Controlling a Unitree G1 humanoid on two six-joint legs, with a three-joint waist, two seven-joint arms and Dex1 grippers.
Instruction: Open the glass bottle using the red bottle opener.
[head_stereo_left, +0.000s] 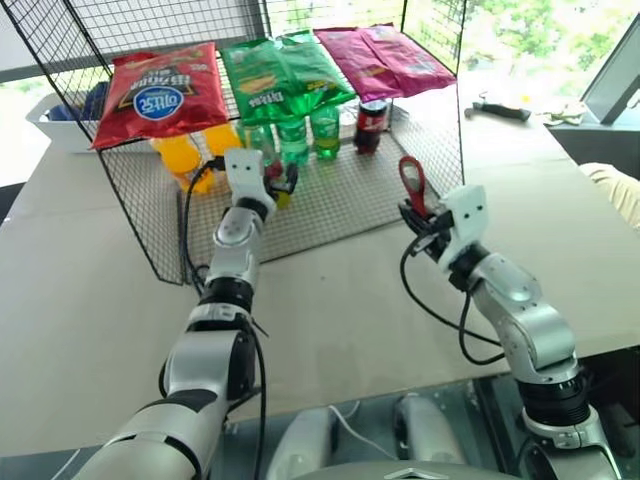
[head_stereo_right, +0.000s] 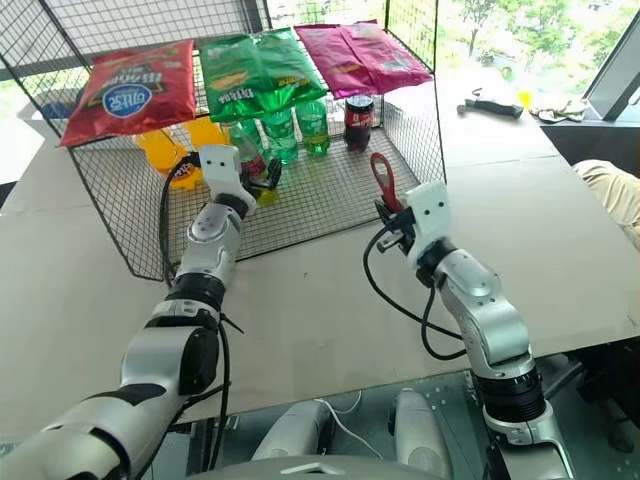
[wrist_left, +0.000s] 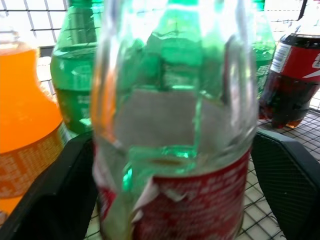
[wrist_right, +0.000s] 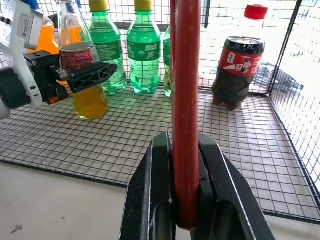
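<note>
A pale table (head_stereo_left: 330, 300) carries a black wire cage (head_stereo_left: 330, 195) with an open front and a mesh floor. 3 snack bags lie across the cage top: a red bag (head_stereo_left: 160, 92), a green bag (head_stereo_left: 283, 75) and a magenta bag (head_stereo_left: 385, 60). Under them, plastic bottles stand along the back of the mesh floor: orange soda bottles (head_stereo_left: 182, 157) toward the robot's left, green soda bottles (wrist_right: 144, 52) in the middle, and 1 dark cola bottle (wrist_right: 239, 62) with a red cap toward the right. A white bin (head_stereo_left: 62, 120) sits on the table to the left of the cage, and a dark tool (head_stereo_left: 500, 108) lies on the table far to the right.

The left gripper (wrist_right: 82, 75) reaches into the cage, level with the glass bottle (wrist_right: 82, 60), which stands upright on the mesh in front of the green bottles and just beside an orange one. The bottle has a red label band and yellow drink at its base. In the left wrist view the bottle stands between the 2 black fingers (wrist_left: 50, 195), one on each side of the label; the jaws are spread around it, and I cannot tell whether the pads touch the glass.

The right gripper (head_stereo_left: 418, 215) hovers above the table in front of the cage, well apart from the bottle. Its jaws are clamped on the handle of the red bottle opener (head_stereo_left: 411, 180), which stands upright with its oval loop head at the top.
</note>
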